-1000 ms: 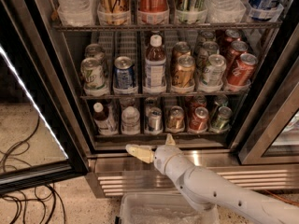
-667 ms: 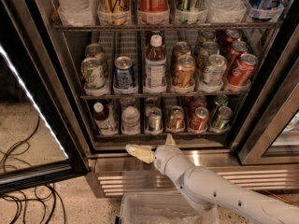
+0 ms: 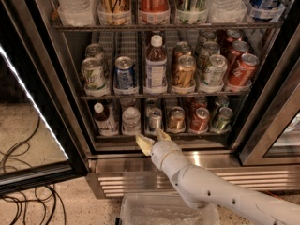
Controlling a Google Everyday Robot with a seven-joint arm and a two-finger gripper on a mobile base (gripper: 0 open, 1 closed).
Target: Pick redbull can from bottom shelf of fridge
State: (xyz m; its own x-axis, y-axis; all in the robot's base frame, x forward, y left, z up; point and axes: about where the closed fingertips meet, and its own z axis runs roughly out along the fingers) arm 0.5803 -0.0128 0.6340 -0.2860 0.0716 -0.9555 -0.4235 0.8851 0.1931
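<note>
The redbull can (image 3: 154, 119), slim and silver with blue patches, stands in the row of small cans on the bottom shelf (image 3: 140, 136) of the fridge (image 3: 56, 74). My gripper (image 3: 153, 139) is just below and in front of it, at the shelf's front edge, open and empty. One yellowish finger (image 3: 143, 144) points left and the other reaches up toward the can's base. My white arm (image 3: 206, 196) comes in from the lower right.
Two white-capped bottles (image 3: 104, 119) stand left of the redbull can. A brown-gold can (image 3: 176, 119), a red can (image 3: 199, 119) and a green can (image 3: 222, 119) stand to its right. The open glass door (image 3: 33, 125) is at left, cables (image 3: 23, 196) lie on the floor, and a clear bin (image 3: 159, 212) is below.
My gripper has risen slightly and turned toward the bottom shelf, closing in below the redbull can. The cans have not moved.
</note>
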